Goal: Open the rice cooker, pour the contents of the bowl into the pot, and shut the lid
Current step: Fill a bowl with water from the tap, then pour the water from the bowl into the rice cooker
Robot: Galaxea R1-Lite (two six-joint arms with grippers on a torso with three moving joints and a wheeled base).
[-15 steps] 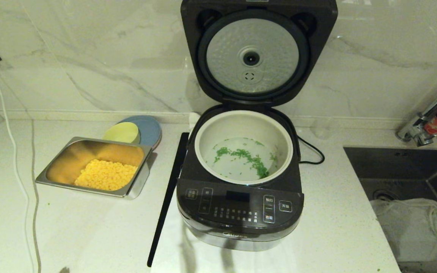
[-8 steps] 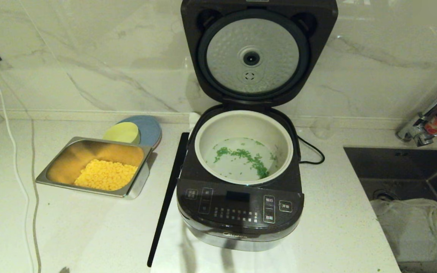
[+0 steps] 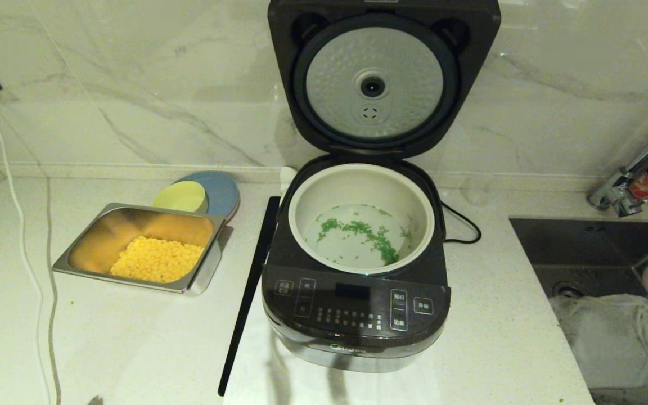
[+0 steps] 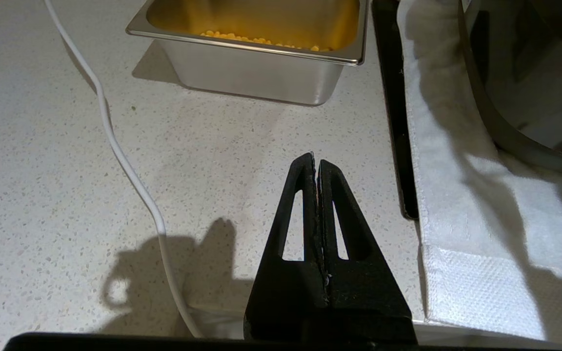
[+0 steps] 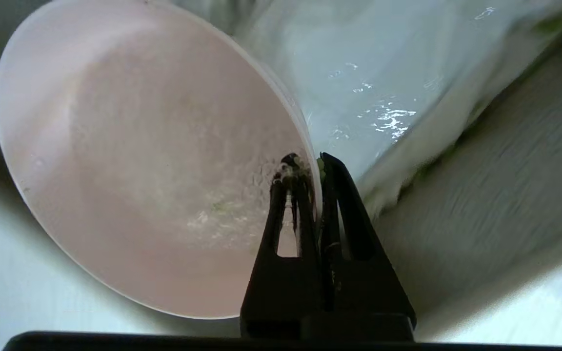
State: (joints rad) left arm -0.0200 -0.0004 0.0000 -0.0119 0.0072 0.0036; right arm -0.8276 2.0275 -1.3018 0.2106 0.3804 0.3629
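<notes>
With the lid [image 3: 383, 79] standing upright behind the rice cooker [image 3: 358, 315], the green contents [image 3: 363, 233] already lay scattered on the floor of the pot [image 3: 307, 197]. The right gripper [image 5: 316, 163] was clamped on the rim of the bowl [image 5: 130, 170], which looked nearly empty and hung tilted over the sink [image 3: 583, 253], well to the right of the cooker. The left gripper [image 4: 315, 163], its fingers pressed together on nothing, hovered over the counter [image 4: 42, 170] left of the cooker, near the steel tray [image 4: 256, 73] of corn. Closing remained. A thin rim pinch on a tilted bowl could slip, dropping it into the sink; a push on the lid might also slide the cooker.
</notes>
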